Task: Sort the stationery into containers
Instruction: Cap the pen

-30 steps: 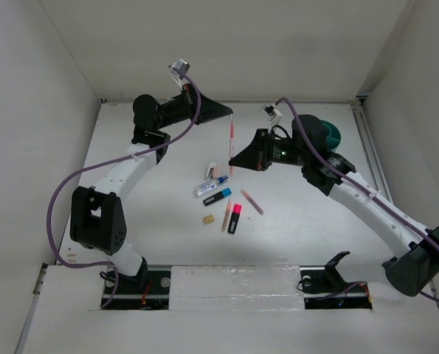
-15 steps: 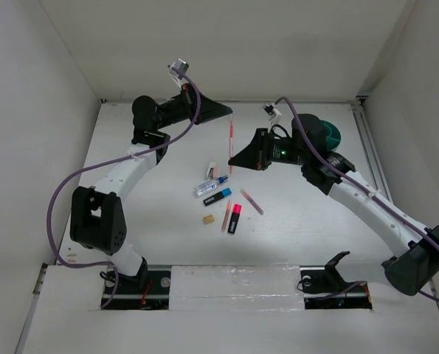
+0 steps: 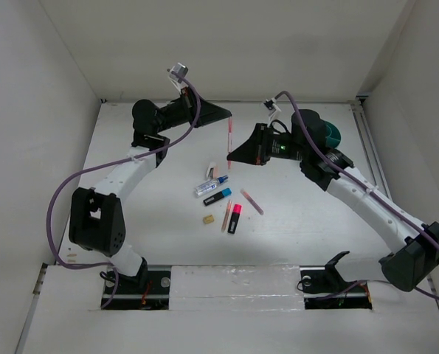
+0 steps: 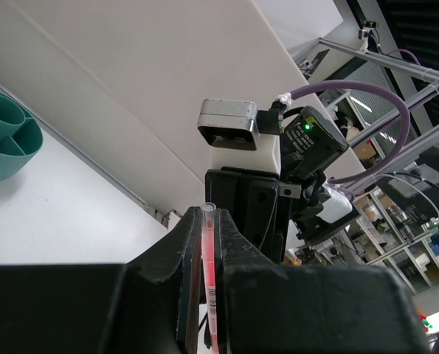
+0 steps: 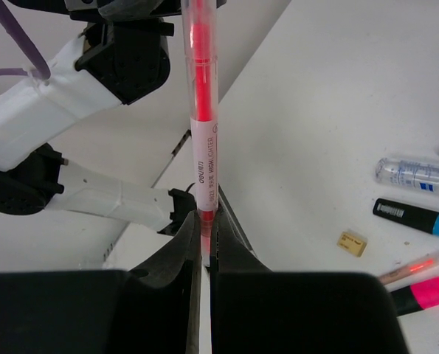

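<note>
A thin pink pen [image 3: 230, 139] hangs above the table, held at both ends. My left gripper [image 3: 229, 114] is shut on its upper end [image 4: 208, 251], and my right gripper [image 3: 231, 157] is shut on its lower end [image 5: 202, 88]. The teal cup [image 3: 331, 135] with inner dividers stands behind the right arm, and also shows in the left wrist view [image 4: 9, 136]. Below the pen lie a clear tube [image 3: 210, 185], a blue-capped highlighter [image 3: 217, 196], a pink-capped highlighter [image 3: 234, 218], a tan block [image 3: 208, 219], a white eraser [image 3: 211, 169] and two more pink pens [image 3: 251, 201].
White walls close the table in at the back and both sides. A rail [image 3: 368, 147] runs along the right edge beside the cup. The loose stationery is bunched mid-table, with the tan block [image 5: 353, 243] and the clear tube [image 5: 415, 173] in the right wrist view.
My right gripper has shifted slightly up and towards the back with the pen's lower end. The left gripper keeps its hold on the upper end.
</note>
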You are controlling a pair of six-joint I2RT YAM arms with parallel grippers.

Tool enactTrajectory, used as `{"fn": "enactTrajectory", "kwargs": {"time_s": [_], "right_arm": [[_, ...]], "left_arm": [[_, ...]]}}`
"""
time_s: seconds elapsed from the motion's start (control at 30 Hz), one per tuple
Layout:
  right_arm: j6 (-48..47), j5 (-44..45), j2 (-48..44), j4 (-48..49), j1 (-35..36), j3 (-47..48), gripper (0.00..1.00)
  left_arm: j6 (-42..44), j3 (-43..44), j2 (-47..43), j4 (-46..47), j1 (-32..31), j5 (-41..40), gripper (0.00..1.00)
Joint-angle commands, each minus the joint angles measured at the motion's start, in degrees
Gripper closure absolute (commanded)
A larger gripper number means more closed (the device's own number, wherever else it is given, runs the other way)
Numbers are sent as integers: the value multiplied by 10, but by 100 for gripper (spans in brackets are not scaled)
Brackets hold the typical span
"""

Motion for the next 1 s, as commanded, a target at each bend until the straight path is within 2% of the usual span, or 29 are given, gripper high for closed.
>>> {"fn": "enactTrajectory", "kwargs": {"time_s": [0.0,0.27,0.63,0.97], "right_arm": [[17,-11,-1,60,-6,29,100],[50,12,-20,89,-16,29,100],[44,34,-20,100,-33,35,100],[44,34,20,125,-33,77,100]], "left_arm": [[17,-7,-32,31,1,13,100],[36,-19,-42,24,1,18,100],[48,-29,-59,-7,-5,18,100],[65,-24,-59,-43,-16,7,100]]}}
